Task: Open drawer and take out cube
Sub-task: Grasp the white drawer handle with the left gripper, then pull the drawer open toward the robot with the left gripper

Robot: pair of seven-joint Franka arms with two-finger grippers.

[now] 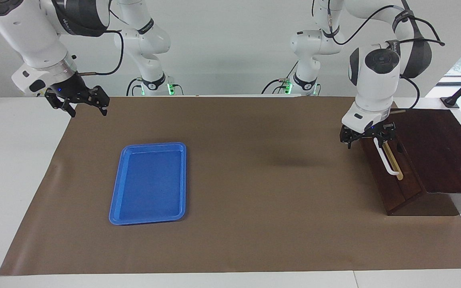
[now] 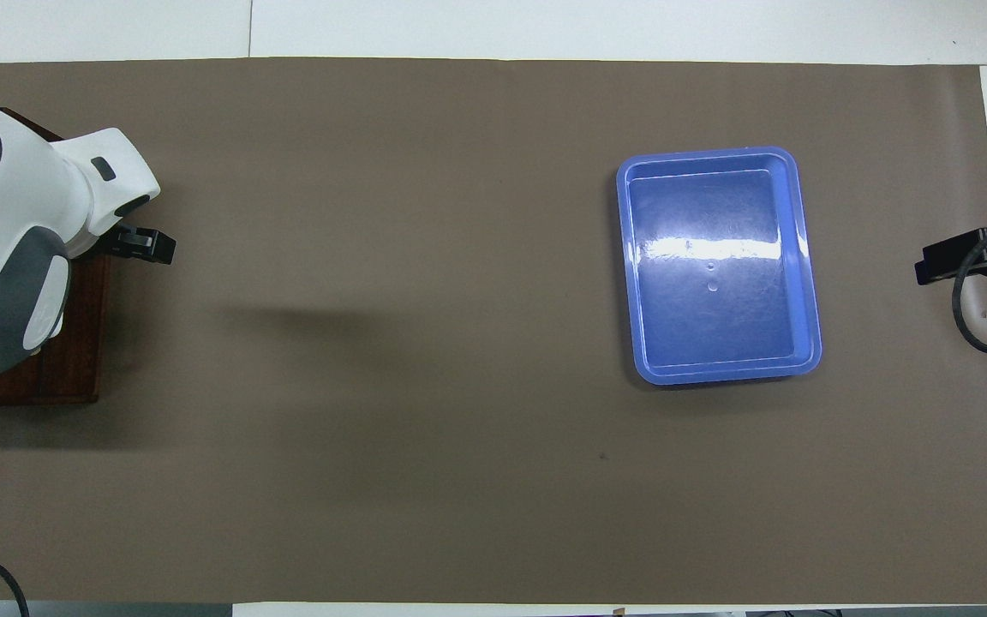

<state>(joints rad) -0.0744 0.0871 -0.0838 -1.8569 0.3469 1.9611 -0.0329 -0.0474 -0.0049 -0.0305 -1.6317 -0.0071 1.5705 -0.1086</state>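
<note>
Hovering left tool (image 1: 368, 141) at drawer (image 1: 390, 176) edge

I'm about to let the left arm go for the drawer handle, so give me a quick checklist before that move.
1. Drawer shut, box on the mat: ok.
2. Handle in view though partly covered by the left claw in the facing view: ok.
3. Left claw open, at the handle's end nearer the robots: ok.
4. Left claw around the handle: cannot tell; overhead the arm hides it.
5. Right claw open, waiting near the mat's edge at the right arm's end: ok.
6. Cube in view: not ok; none visible.
</note>
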